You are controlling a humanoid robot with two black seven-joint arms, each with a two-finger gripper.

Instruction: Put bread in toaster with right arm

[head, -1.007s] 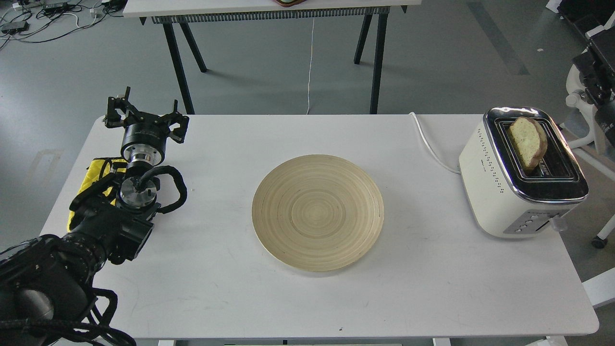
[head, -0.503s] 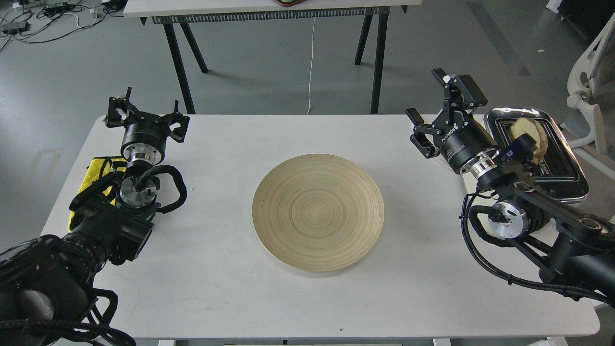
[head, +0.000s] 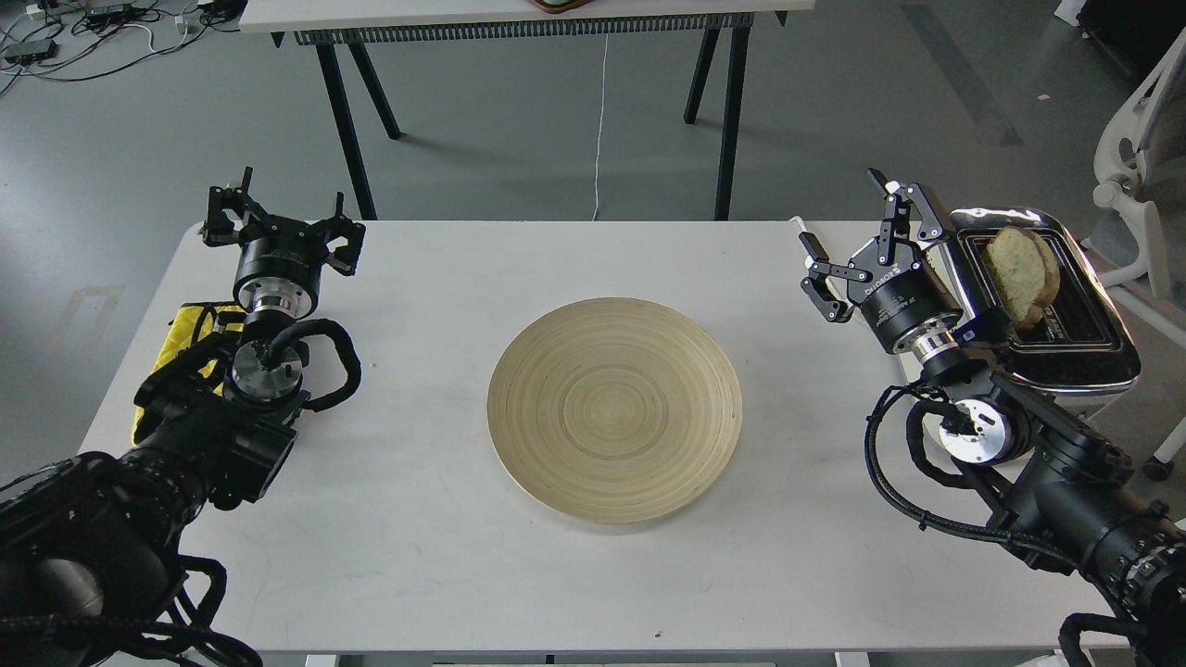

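The slice of pale tan bread with a brown crust [head: 1019, 273] stands on edge in the far slot of the cream-white toaster with a shiny chrome top [head: 1093, 357], which sits at the right end of the white tabletop [head: 593, 574]. The upper part of the slice projects above the chrome top and leans slightly to one side. A white cord [head: 804, 229] shows on the tabletop behind the toaster's left side.

The right black arm's tool [head: 862, 245] is just left of the toaster, close beside its chrome edge and above the tabletop. Its two linked black fingers [head: 820, 278] are spread apart and hold nothing; the bread is clear of them. The cylindrical tool body carries white lettering, followed by a silver wrist ring and looped black cables.

The left black arm's tool [head: 280, 222] is at the far left corner of the tabletop, well apart from the toaster. Its fingers are likewise spread apart and hold nothing. A yellow quilted cloth [head: 190, 329] lies partly under this arm at the tabletop's left edge.

A round, pale wooden plate with concentric rings [head: 614, 409] lies flat at the centre of the tabletop, between the two arms, with nothing on it.
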